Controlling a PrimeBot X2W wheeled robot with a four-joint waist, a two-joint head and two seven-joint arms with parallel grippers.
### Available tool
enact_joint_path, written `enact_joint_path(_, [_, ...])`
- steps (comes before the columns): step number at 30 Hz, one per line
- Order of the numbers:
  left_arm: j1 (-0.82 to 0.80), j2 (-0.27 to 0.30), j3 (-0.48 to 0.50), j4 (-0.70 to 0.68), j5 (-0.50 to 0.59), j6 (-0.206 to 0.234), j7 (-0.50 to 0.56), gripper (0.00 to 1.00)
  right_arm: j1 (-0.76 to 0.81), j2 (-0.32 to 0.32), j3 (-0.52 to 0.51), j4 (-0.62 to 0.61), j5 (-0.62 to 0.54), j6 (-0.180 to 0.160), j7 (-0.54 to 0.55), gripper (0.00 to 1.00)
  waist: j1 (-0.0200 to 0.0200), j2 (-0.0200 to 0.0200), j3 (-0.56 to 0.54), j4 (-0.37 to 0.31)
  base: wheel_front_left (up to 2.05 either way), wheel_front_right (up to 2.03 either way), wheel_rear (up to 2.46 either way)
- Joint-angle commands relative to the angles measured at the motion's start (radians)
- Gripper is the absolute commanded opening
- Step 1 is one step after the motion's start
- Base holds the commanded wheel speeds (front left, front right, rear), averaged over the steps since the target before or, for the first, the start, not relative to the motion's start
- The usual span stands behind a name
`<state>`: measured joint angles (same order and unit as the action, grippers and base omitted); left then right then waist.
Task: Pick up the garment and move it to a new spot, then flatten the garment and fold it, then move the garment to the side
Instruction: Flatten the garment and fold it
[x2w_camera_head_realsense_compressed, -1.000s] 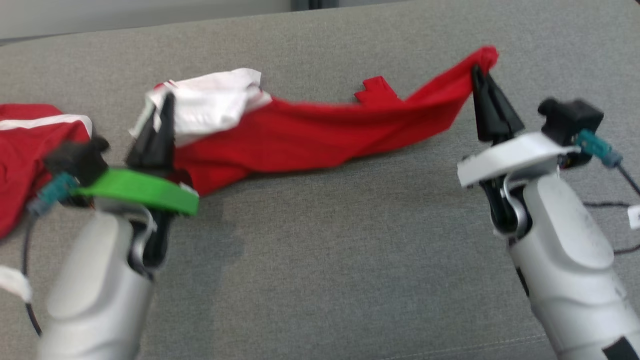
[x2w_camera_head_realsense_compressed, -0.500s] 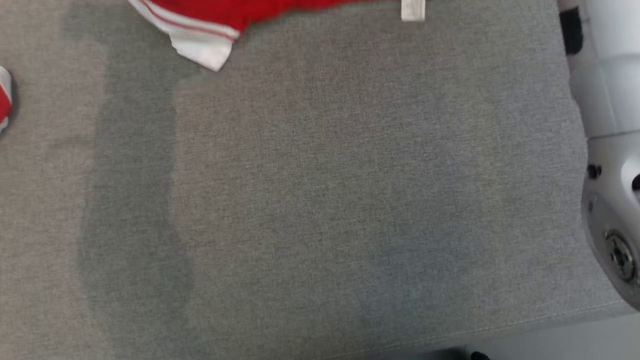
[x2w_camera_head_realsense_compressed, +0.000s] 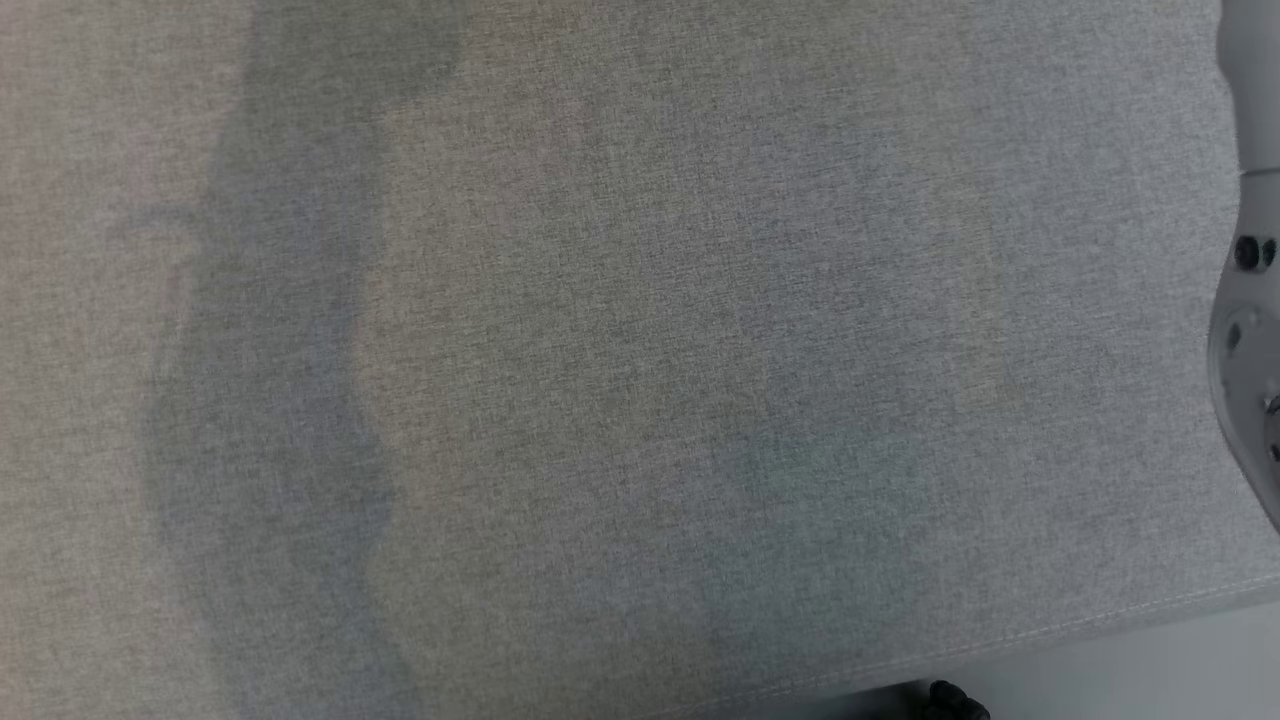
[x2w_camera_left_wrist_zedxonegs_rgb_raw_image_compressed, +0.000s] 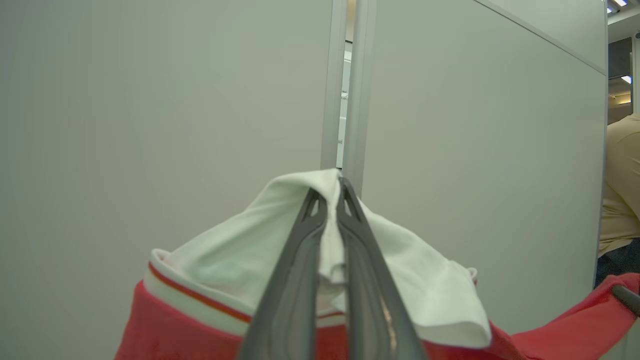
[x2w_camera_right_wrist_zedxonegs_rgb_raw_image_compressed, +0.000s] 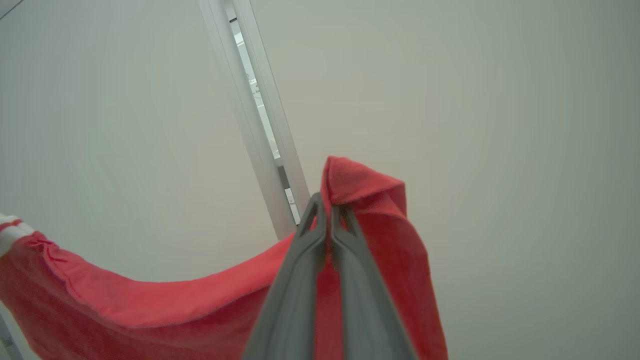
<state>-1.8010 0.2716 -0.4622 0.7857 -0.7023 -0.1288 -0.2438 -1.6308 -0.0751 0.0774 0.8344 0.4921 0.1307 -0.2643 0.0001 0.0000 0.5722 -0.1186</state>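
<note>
The garment is red with a white, red-striped collar band. In the left wrist view my left gripper is shut on a fold of the plain white cloth beyond that band, and the cloth drapes down on both sides of the fingers. In the right wrist view my right gripper is shut on a red corner of the garment, which sags away to the left in a long band. Both grips are held up in the air in front of pale wall panels.
The head view looks down on the grey fabric cushion, with its front seam at the lower right. My pale right arm stands at the right edge. A person in a beige top is at the right edge of the left wrist view.
The head picture has shifted over the cushion. The garment and both grippers, in it a second ago, slid out past its top edge. Both grippers have stayed shut on the cloth.
</note>
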Motion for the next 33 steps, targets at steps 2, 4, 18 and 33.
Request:
enact_joint_path(2, [0.081,0.026,-0.019,-0.003,-0.02,-0.002,-0.014,0.0,0.076,0.002,0.005,0.0,0.012,0.0,0.0,0.0,-0.0001,0.0,-0.012,0.005,0.0,0.0,0.0])
enact_joint_path(4, [0.143,0.038,-0.027,-0.017,-0.03,-0.002,-0.019,0.0,0.133,0.004,0.017,-0.004,0.018,0.0,0.0,0.0,-0.0001,0.0,-0.022,0.006,0.0,0.0,0.0])
enact_joint_path(18, [0.966,-0.004,0.261,-0.355,0.067,0.013,-0.022,0.0,0.736,-0.018,0.083,-0.203,0.11,0.0,0.0,0.0,-0.0001,0.0,-0.127,0.014,0.0,0.0,0.0])
enact_joint_path(33, [1.632,-0.176,0.396,-0.546,0.188,0.001,-0.022,0.0,1.32,-0.066,0.089,-0.402,0.182,-0.001,0.0,0.0,-0.0001,0.0,-0.303,0.035,0.0,0.0,0.0])
